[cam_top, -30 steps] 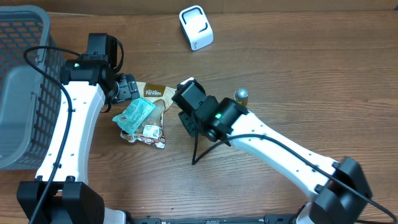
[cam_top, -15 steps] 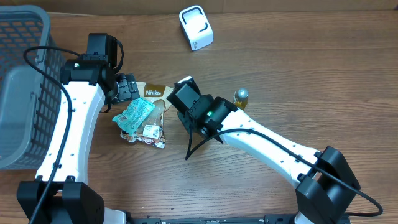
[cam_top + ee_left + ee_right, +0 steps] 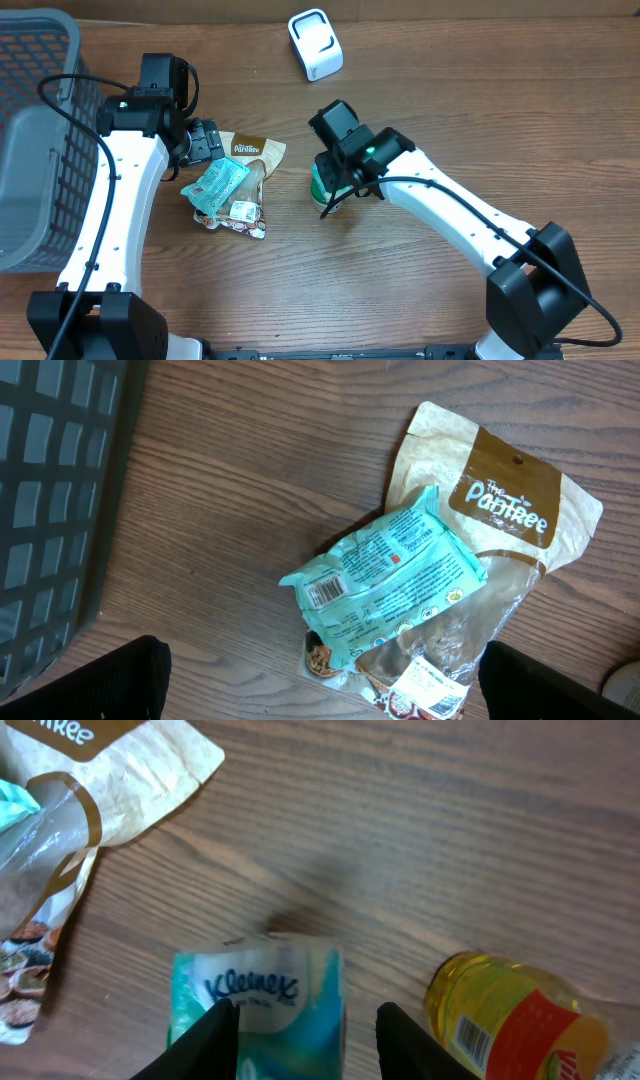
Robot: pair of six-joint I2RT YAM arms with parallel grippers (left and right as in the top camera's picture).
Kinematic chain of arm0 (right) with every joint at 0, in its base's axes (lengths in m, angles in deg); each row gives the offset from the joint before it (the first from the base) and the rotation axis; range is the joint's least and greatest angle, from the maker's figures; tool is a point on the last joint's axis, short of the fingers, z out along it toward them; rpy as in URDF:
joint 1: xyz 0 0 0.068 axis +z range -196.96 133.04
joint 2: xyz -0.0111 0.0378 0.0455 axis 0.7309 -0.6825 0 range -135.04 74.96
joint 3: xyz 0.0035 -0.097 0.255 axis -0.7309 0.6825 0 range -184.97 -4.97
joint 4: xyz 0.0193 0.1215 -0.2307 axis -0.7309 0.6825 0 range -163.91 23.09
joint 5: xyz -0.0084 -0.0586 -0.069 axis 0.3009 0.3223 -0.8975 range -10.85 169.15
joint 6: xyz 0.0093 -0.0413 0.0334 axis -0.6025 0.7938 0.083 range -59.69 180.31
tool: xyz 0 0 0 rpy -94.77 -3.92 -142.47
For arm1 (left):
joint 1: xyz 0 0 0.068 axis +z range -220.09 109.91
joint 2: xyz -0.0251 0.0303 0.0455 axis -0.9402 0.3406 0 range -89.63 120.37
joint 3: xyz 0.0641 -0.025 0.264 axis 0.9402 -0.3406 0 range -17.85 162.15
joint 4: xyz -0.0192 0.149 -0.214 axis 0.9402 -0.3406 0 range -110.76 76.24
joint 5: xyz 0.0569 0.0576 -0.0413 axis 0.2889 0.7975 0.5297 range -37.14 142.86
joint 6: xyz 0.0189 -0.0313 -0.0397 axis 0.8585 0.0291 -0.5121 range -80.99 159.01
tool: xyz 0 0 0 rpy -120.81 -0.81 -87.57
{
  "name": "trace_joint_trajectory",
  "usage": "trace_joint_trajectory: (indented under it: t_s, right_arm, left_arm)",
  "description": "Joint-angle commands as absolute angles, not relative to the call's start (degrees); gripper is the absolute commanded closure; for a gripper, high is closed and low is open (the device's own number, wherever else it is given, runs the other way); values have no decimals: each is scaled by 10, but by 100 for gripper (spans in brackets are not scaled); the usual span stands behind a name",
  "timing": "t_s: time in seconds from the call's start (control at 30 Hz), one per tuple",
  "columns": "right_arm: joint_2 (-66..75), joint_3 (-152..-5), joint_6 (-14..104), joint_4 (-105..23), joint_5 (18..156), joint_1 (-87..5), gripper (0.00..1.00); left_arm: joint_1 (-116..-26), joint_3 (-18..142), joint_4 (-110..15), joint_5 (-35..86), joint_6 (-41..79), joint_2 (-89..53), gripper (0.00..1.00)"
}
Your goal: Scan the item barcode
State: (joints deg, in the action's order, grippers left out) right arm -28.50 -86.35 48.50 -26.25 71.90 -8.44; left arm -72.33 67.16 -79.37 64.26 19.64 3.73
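One grey basket [image 3: 30,150] far left on wooden table [image 3: 480,100]. Next right: left gripper [image 3: 207,140], fingers spread wide, holding nothing, above a snack heap, with teal packet [image 3: 385,585] lying on Pantree pouch [image 3: 500,500]. Centre: right gripper [image 3: 305,1020], fingers part open over Kleenex pack [image 3: 262,1005], just right of the heap, on the near side of white scanner [image 3: 315,45] and well apart from it. Right of the pack, close by: yellow bottle [image 3: 510,1015].
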Motion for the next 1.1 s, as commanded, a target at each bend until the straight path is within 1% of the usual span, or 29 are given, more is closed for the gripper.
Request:
trace_joint_trajectory:
  t_s: [0.0,0.33,0.37,0.43,0.6,0.77,0.93,1.07]
  right_arm:
    - [-281,-880,483,-251,794,-97,59]
    - [-282,-879,483,-214,827,-97,59]
    - [-282,-879,483,-216,827,-97,63]
    - [-282,-879,483,-222,827,-97,76]
    - [-280,-903,483,-230,816,-97,96]
    - [-279,-991,483,-225,816,-84,96]
    - [-280,-985,483,-273,812,-42,96]
    - [-280,-961,483,-318,742,-8,96]
  left_arm:
    - [-725,676,-794,644,190,40,0]
    - [-725,676,-794,644,190,40,0]
    - [-725,676,-794,644,190,40,0]
    - [-725,676,-794,644,191,40,0]
    - [-725,676,-794,644,191,40,0]
    - [-725,676,-794,644,191,40,0]
    - [-725,676,-794,644,190,40,0]
    - [-725,676,-794,644,190,40,0]
